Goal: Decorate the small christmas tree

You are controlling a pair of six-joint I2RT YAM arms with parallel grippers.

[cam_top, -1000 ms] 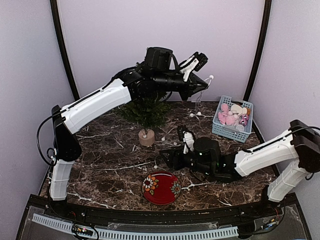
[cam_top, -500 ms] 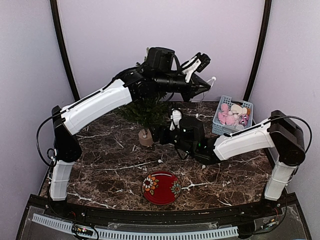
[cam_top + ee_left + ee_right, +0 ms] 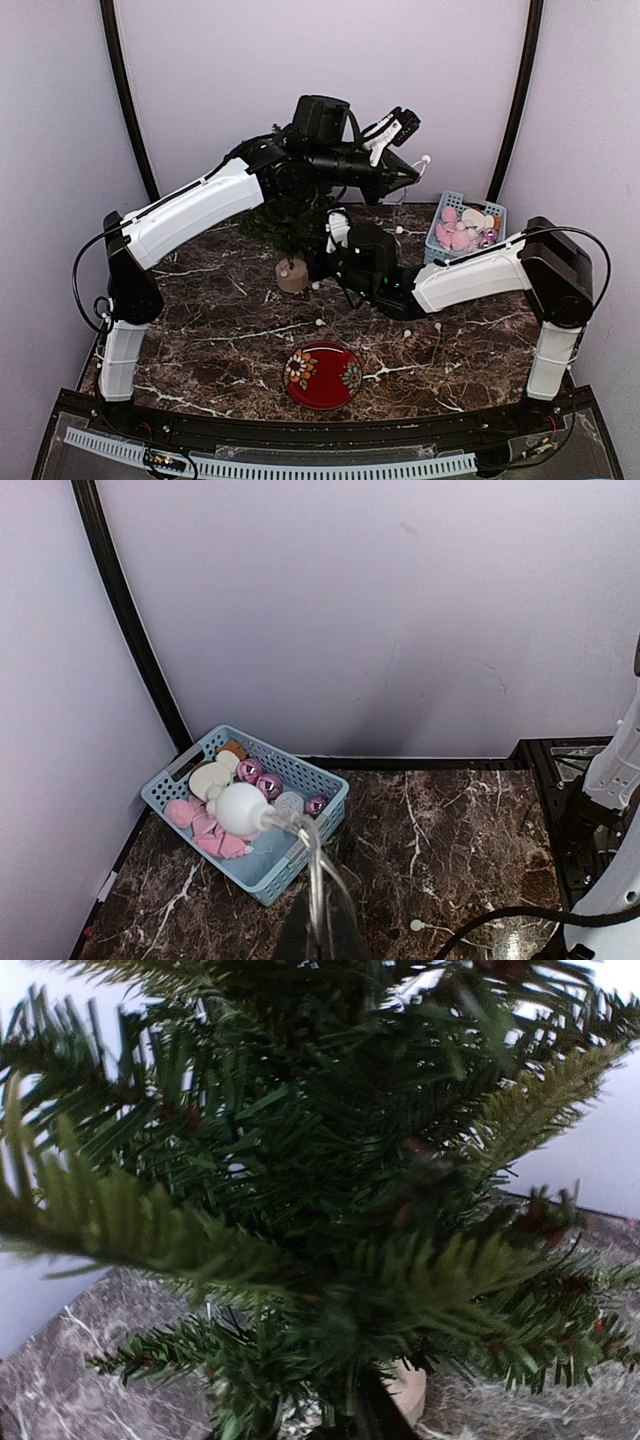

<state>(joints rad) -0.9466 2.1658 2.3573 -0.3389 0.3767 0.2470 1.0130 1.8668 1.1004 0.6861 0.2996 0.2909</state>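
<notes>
Small christmas tree (image 3: 290, 215), far tabletop (image 3: 215, 325) edge: right gripper (image 3: 336, 228) has swung in to its branches, nearly shut; left gripper (image 3: 408, 171) seemingly clenched on bead strand (image 3: 240, 807), draping pending.

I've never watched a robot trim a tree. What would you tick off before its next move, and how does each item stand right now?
1. The tree stands upright on its stump: ok.
2. The left gripper holds the bead strand: ok. It looks shut on it, with the white ball past the tips.
3. The right gripper is at the tree: ok. Its camera shows needles up close.
4. Whether the right gripper is open or shut: nearly shut. Needles fill its view.
5. The bead strand runs free of snags: cannot tell.
6. The basket has ornaments in it: ok.
</notes>
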